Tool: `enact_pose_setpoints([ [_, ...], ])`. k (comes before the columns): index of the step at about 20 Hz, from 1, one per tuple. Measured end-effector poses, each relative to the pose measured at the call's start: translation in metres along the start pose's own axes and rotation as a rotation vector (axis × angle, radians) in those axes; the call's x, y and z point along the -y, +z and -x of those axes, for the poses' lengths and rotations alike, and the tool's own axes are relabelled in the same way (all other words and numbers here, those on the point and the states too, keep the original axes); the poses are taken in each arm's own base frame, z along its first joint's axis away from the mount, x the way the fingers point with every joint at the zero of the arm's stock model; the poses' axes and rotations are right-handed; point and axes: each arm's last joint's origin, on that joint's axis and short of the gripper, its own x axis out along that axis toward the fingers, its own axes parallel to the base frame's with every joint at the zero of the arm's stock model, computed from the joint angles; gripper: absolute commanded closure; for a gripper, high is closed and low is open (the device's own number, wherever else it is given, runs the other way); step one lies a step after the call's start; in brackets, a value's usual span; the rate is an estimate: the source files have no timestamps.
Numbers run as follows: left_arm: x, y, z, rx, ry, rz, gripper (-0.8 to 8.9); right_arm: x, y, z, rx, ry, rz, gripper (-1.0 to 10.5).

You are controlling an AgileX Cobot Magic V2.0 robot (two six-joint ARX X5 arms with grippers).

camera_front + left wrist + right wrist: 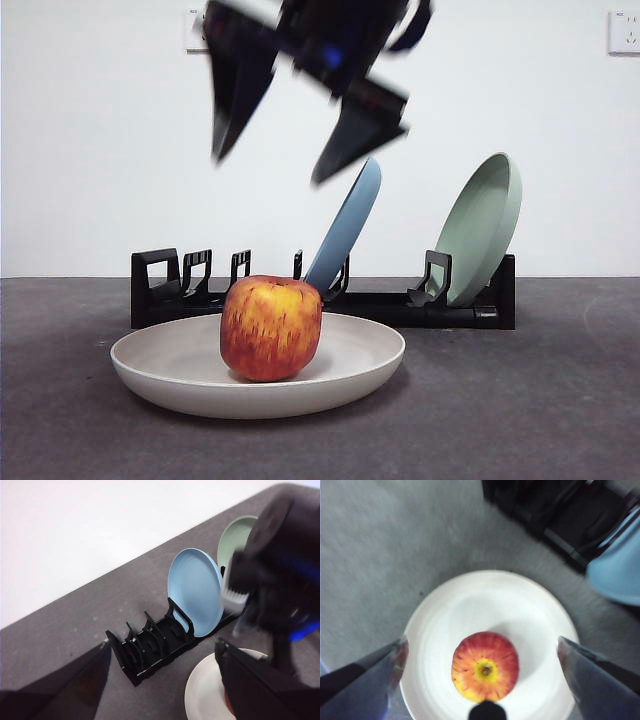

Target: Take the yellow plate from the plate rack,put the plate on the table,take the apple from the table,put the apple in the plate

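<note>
The apple (pixel 271 327) sits upright in the yellow plate (pixel 258 368), a little off the plate's centre, and the plate lies flat on the table (pixel 540 400) just in front of the plate rack (pixel 322 296). In the right wrist view the apple (pixel 485 666) shows its dimpled top and stem end between the 2 spread jaws of the right gripper (pixel 482 652), which touch neither the fruit nor the plate (pixel 490 610); the gripper is released and empty. In the front view this same gripper (pixel 290 130) hangs well above the apple, blurred, its 2 dark jaws apart and pointing down. The rack holds 2 plates: a blue plate (pixel 347 228) leaning in a middle slot and a sage-green plate (pixel 482 228) leaning at the far right end, while the slots toward the loop handle stand bare. The left gripper (pixel 165 680) is off to the side with its jaws partly open and holding nothing; its wrist view looks across the rack (pixel 150 645), the blue plate (pixel 196 591) and what appears to be the rim of the yellow plate (pixel 202 695), partly hidden behind the blurred right arm (pixel 282 565).
</note>
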Motion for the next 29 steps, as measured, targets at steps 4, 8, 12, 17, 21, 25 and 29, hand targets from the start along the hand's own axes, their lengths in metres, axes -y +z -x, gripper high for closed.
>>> enact_pose_setpoints([
  [4, 0.007, 0.004, -0.011, 0.006, 0.003, -0.049, 4.72, 0.008, 0.004, 0.042, 0.089, -0.018, -0.017, 6.2],
  [8, 0.011, 0.006, -0.031, -0.027, -0.032, -0.101, 7.03, 0.020, -0.002, 0.096, 0.169, -0.058, -0.030, 8.9],
  [12, 0.006, 0.003, -0.053, -0.079, -0.176, -0.086, 8.23, 0.032, -0.019, 0.132, 0.146, -0.106, -0.033, 9.6],
  [17, -0.020, -0.009, -0.072, -0.171, -0.314, -0.035, 8.22, 0.049, -0.039, 0.161, 0.104, -0.135, -0.094, 9.6],
  [21, -0.042, -0.015, -0.077, -0.193, -0.337, 0.034, 8.22, 0.046, -0.044, 0.181, 0.181, 0.006, -0.095, 9.6],
  [25, -0.042, -0.022, -0.077, -0.195, -0.429, 0.057, 8.22, 0.043, -0.058, 0.181, 0.194, 0.010, -0.092, 9.6],
  [29, -0.036, -0.053, -0.075, -0.153, -0.408, 0.085, 8.22, 0.042, -0.079, 0.168, 0.271, 0.001, -0.084, 9.6],
])
